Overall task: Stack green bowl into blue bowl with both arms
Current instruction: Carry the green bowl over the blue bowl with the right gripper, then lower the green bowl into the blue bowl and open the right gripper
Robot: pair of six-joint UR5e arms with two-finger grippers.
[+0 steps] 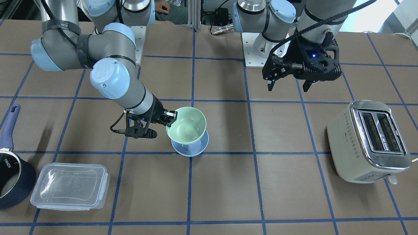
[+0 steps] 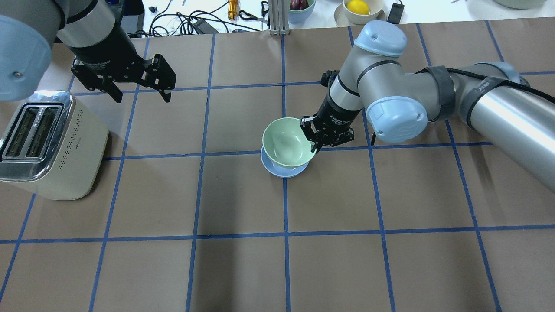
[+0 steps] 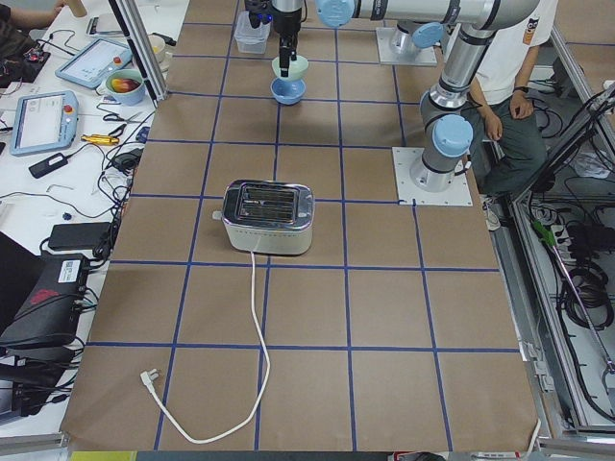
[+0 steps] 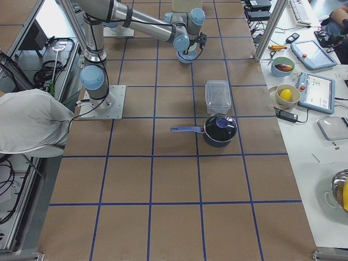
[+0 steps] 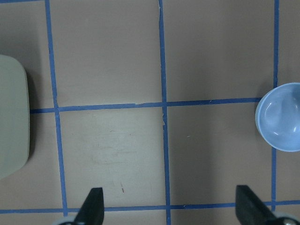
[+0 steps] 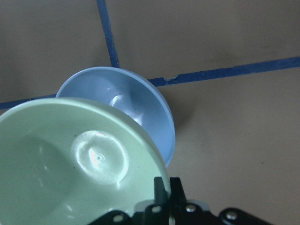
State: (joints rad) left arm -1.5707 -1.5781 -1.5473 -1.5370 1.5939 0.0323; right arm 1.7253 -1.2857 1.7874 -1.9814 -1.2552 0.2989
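Note:
My right gripper point(image 1: 170, 119) is shut on the near rim of the green bowl point(image 1: 186, 125). It holds the bowl slightly tilted, just above the blue bowl point(image 1: 191, 148), which stands upright on the table at mid-table. In the right wrist view the green bowl point(image 6: 70, 164) covers most of the blue bowl point(image 6: 136, 103), with the gripper point(image 6: 165, 187) pinching its rim. In the overhead view the green bowl point(image 2: 284, 143) overlaps the blue bowl point(image 2: 282, 170). My left gripper point(image 2: 142, 97) is open and empty, hovering well away from both bowls; its wrist view shows the blue bowl point(image 5: 281, 117) at the right edge.
A cream toaster point(image 1: 369, 140) stands on my left side, near the left gripper. A navy saucepan point(image 1: 9, 176) and a clear lidded plastic container point(image 1: 70, 186) sit at my far right. Operators' gear lies beyond the table's far edge.

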